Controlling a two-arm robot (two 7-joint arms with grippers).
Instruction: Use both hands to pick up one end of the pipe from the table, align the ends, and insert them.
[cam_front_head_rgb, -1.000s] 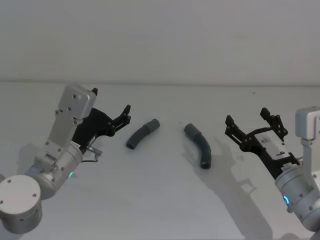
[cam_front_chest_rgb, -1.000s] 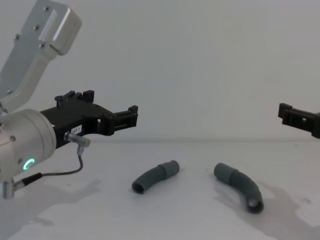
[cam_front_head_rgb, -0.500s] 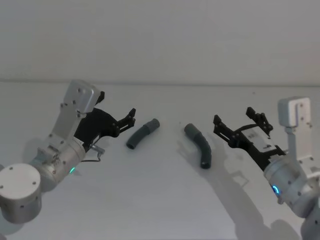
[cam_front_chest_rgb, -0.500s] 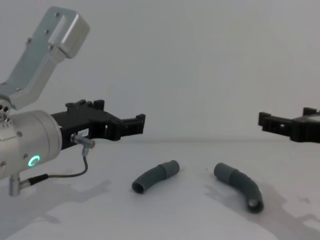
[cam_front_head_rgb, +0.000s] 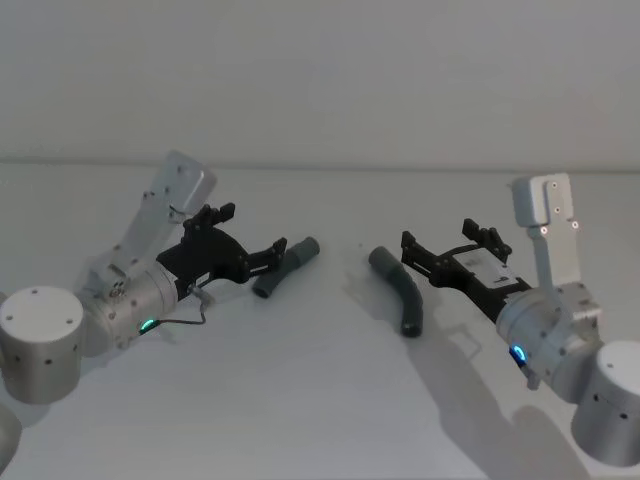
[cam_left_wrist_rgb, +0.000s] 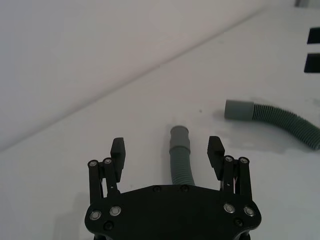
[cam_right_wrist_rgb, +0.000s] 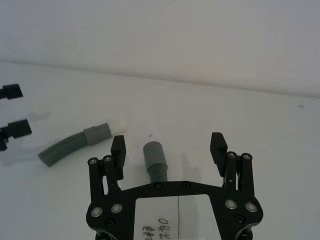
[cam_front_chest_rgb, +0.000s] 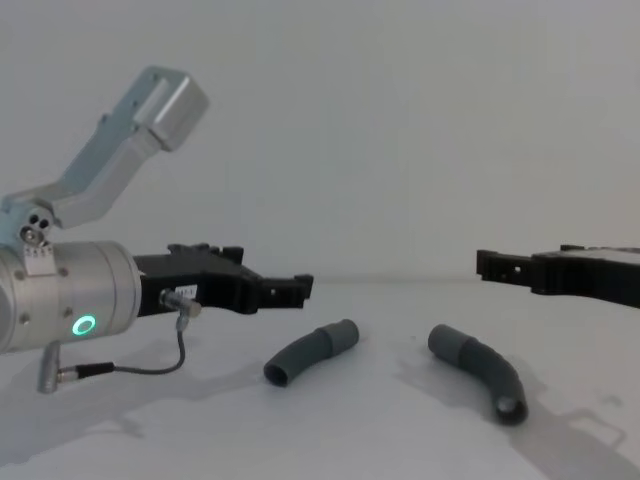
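from the head view, my left end effector (cam_front_head_rgb: 271, 257) hangs just over the near half of the left pipe piece (cam_front_head_rgb: 294, 256), fingers apart, and my right end effector (cam_front_head_rgb: 437, 237) sits just beside the right pipe piece (cam_front_head_rgb: 401, 286), fingers apart too. both pieces lie on the white counter (cam_front_head_rgb: 320, 400), near each other but not touching, their upper cuffs turned toward one another. in the left wrist view, my two fingertips (cam_left_wrist_rgb: 118, 148) stand wide, and the left pipe piece runs up between them, its smooth cuff (cam_left_wrist_rgb: 180, 137) pointing away from me; the right pipe piece lies farther off, apart from it. in the right wrist view, the fingers are spread as well, with the cuff of the right pipe piece showing between them, nearer one finger; the left pipe piece lies beyond, a pale tip (cam_right_wrist_rgb: 120, 123) at its cuff. from the chest view, both end effectors hover clear above the counter, the left one higher than its piece and to its left, the right one reaching in above its piece, neither touching a pipe.
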